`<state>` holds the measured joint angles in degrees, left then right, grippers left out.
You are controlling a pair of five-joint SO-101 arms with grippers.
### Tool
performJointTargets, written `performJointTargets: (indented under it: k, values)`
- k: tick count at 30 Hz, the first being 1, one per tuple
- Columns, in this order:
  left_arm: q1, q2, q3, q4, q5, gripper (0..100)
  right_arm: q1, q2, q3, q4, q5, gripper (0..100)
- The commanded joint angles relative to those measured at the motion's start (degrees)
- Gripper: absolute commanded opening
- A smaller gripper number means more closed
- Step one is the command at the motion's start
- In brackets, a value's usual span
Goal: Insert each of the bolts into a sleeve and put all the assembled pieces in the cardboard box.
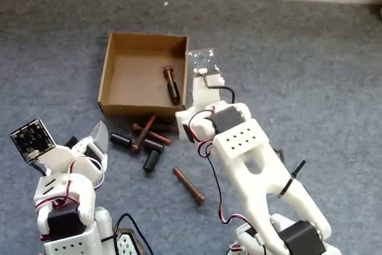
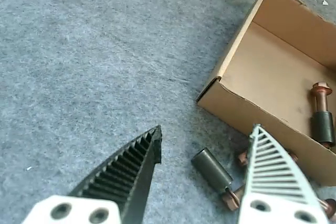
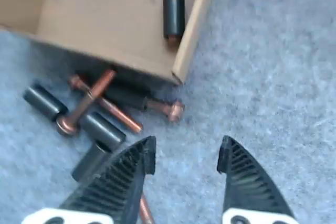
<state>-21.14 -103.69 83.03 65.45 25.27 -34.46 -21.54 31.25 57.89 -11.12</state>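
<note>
Currently one assembled piece (image 1: 172, 85) is seen in the cardboard box (image 1: 106, 70); left gripper (image 2: 207, 130) and right gripper (image 3: 187, 142) are held fingers spread, presumably readied for the loose bolts (image 1: 188, 184).

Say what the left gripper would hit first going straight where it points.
Probably the loose black sleeve just ahead of the open left gripper; beyond it, the cardboard box corner. Depth is unclear.
</note>
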Motion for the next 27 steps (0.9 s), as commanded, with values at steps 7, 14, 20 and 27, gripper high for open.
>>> performJointTargets:
  k: [7,14,20,27]
  values:
    - [-0.48,-0.31,-0.31,-1.67,0.44,27,-3.56,12.7,0.48,-8.66,3.08,18.5]
    - [-0.4,-0.31,-0.22,-1.67,0.44,27,-2.59,25.36,-6.11,-13.85,3.08,18.4]
    - [-0.4,-0.31,-0.22,-1.67,0.44,27,0.04,30.64,-9.8,-14.64,3.08,18.3]
    - [-0.4,-0.31,-0.22,-1.67,0.35,27,0.31,34.15,-9.8,-17.1,3.34,14.3]
